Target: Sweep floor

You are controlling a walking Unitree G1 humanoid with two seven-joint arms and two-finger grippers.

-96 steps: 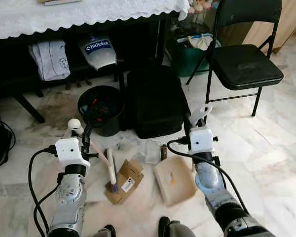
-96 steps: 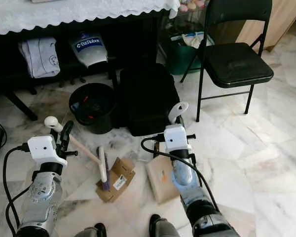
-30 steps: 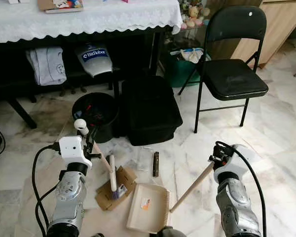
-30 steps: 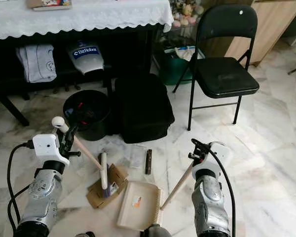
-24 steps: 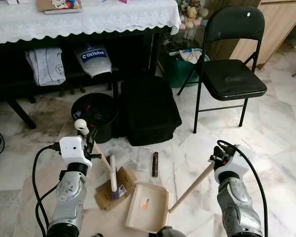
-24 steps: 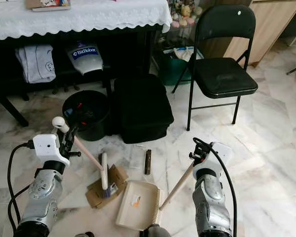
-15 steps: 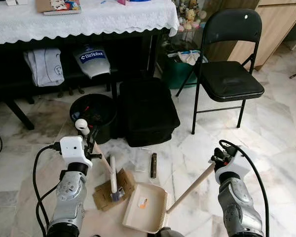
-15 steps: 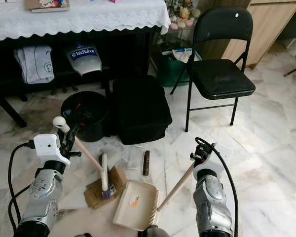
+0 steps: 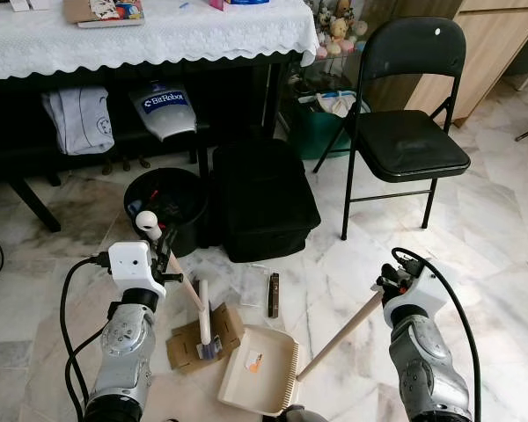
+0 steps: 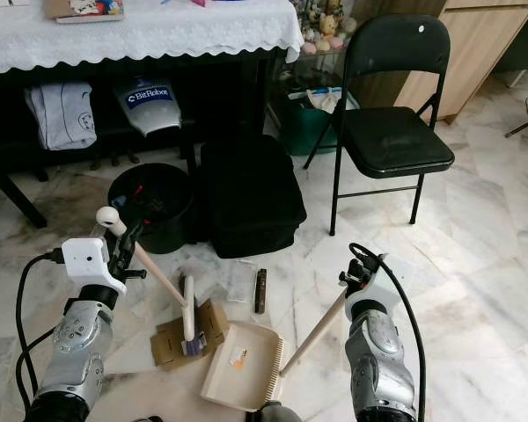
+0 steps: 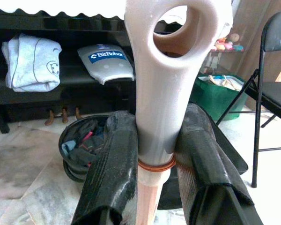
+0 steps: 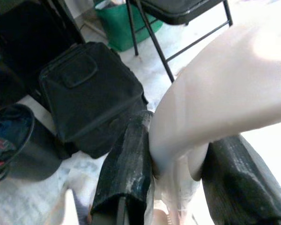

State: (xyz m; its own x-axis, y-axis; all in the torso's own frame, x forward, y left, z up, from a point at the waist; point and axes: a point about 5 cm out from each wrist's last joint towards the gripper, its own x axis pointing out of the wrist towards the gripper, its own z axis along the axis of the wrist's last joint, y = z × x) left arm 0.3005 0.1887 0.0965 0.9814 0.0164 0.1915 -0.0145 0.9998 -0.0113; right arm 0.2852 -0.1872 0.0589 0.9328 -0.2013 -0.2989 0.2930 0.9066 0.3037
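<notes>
My left gripper (image 9: 165,252) is shut on the wooden handle of a hand brush (image 9: 184,286). Its white head (image 9: 205,318) rests on a flattened piece of cardboard (image 9: 183,347) on the marble floor. In the left wrist view the black fingers (image 11: 111,168) clamp the brush's white looped end (image 11: 165,89). My right gripper (image 9: 388,283) is shut on the long wooden handle (image 9: 339,335) of a cream dustpan (image 9: 266,380). The pan lies flat just right of the cardboard, with a small orange scrap (image 9: 255,359) inside. A dark bar (image 9: 273,294) and clear wrapper (image 9: 251,283) lie beyond it.
A black bin (image 9: 169,205) holding rubbish and a black bag (image 9: 262,198) stand just ahead, under a table with a white cloth (image 9: 150,37). A black folding chair (image 9: 411,141) and green tub (image 9: 319,123) stand at the right. Open marble floor lies at right.
My right arm has drawn back to the right with the dustpan's handle. The dustpan has turned and slid left up to the cardboard. The brush stays on the cardboard.
</notes>
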